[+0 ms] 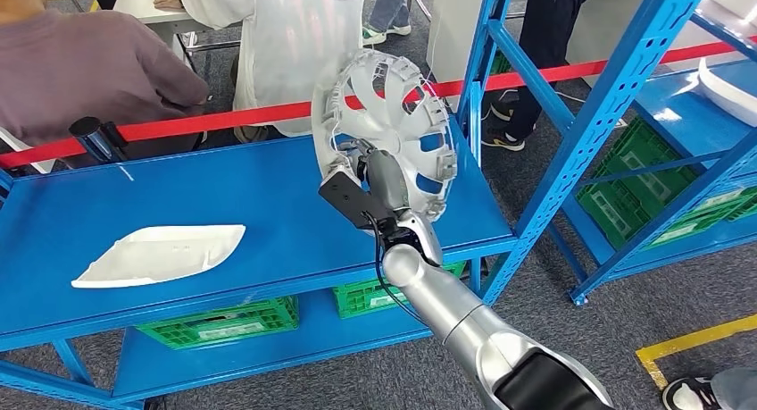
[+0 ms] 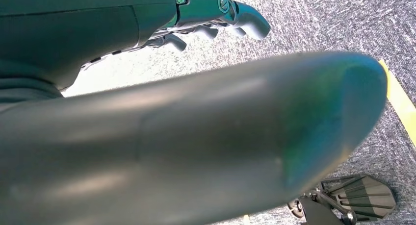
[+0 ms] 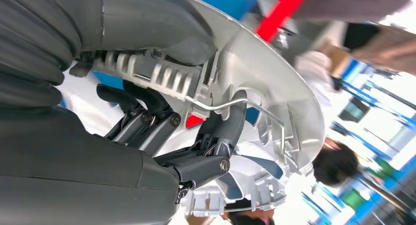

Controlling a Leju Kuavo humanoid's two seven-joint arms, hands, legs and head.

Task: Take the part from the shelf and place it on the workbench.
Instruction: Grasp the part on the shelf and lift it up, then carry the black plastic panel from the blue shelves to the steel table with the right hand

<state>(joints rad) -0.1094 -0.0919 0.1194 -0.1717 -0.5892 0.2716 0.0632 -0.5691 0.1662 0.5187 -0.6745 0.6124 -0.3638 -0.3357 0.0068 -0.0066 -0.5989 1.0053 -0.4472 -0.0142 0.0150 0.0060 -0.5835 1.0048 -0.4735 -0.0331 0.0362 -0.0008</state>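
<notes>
A silver spoked wheel cover (image 1: 393, 129) stands upright above the right part of the blue workbench (image 1: 268, 205). My right hand (image 1: 366, 173) grips it at its lower rim, the arm reaching up from below. In the right wrist view the thumb lies over the rim and the dark fingers (image 3: 216, 137) curl behind the wheel cover (image 3: 265, 78), among its ribs and wire clip. My left hand (image 2: 216, 14) hangs over grey carpet, fingers loosely curled and holding nothing.
A white flat part (image 1: 161, 254) lies on the workbench's left side. Green crates (image 1: 223, 322) sit under it. A blue shelf rack (image 1: 643, 115) stands at the right with a white part (image 1: 727, 88) on it. People stand behind a red barrier tape (image 1: 223, 120).
</notes>
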